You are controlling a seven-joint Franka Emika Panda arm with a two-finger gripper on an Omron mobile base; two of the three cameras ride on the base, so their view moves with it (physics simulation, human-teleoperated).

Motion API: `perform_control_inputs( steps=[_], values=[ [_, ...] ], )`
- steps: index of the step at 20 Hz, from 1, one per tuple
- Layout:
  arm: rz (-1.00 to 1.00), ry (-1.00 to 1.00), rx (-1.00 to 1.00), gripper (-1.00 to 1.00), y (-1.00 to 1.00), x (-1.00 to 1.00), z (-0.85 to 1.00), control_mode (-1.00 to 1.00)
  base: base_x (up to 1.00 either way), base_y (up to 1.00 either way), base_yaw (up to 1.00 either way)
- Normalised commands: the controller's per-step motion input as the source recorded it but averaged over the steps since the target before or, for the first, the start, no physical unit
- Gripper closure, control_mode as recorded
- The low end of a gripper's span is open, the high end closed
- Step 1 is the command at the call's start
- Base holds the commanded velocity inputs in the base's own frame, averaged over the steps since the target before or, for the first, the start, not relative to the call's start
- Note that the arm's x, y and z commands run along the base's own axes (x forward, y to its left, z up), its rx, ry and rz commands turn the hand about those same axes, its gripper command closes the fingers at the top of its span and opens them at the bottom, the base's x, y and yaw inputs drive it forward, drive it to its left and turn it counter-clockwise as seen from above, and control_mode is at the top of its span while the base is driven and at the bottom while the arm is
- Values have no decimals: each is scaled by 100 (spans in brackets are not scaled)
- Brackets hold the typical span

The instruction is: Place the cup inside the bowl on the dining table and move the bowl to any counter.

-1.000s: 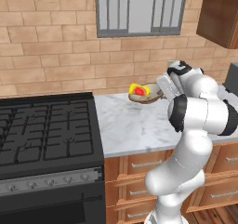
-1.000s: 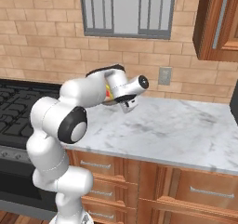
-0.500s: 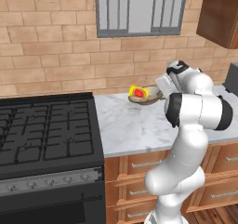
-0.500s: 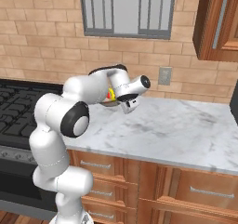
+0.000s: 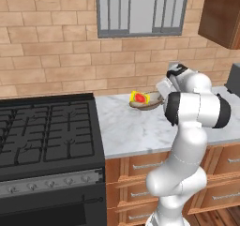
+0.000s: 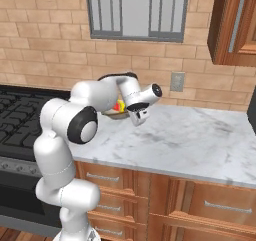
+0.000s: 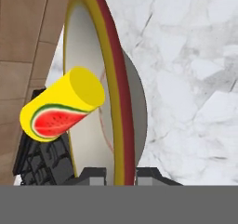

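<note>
Stove [image 5: 44, 131] sits at the left, black and unused. Right of it the counter [image 5: 140, 131] runs along the brick wall, and just above its far part hangs the bowl [image 5: 146, 104] with the cup [image 5: 139, 97] lying inside. Farther right, the gripper [image 7: 120, 174] pinches the bowl's rim, one finger on either side. Judging by this, the carrying step is near its end; next comes lowering the bowl flat and letting go. Whether the bowl already touches the marble is hard to tell, and the arm hides much of it in the right base view.
</note>
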Motion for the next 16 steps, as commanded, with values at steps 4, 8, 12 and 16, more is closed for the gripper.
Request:
perform_control_inputs(
  steps=[4, 8, 12, 16],
  values=[
    [0, 0, 4, 100, 0, 0, -8, -100, 0, 0, 0],
    [0, 0, 7, 100, 3, 0, -20, -100, 0, 0, 0],
    [0, 0, 9, 100, 7, 0, -26, -100, 0, 0, 0],
    [0, 0, 9, 100, 5, 0, -15, -100, 0, 0, 0]
  ],
)
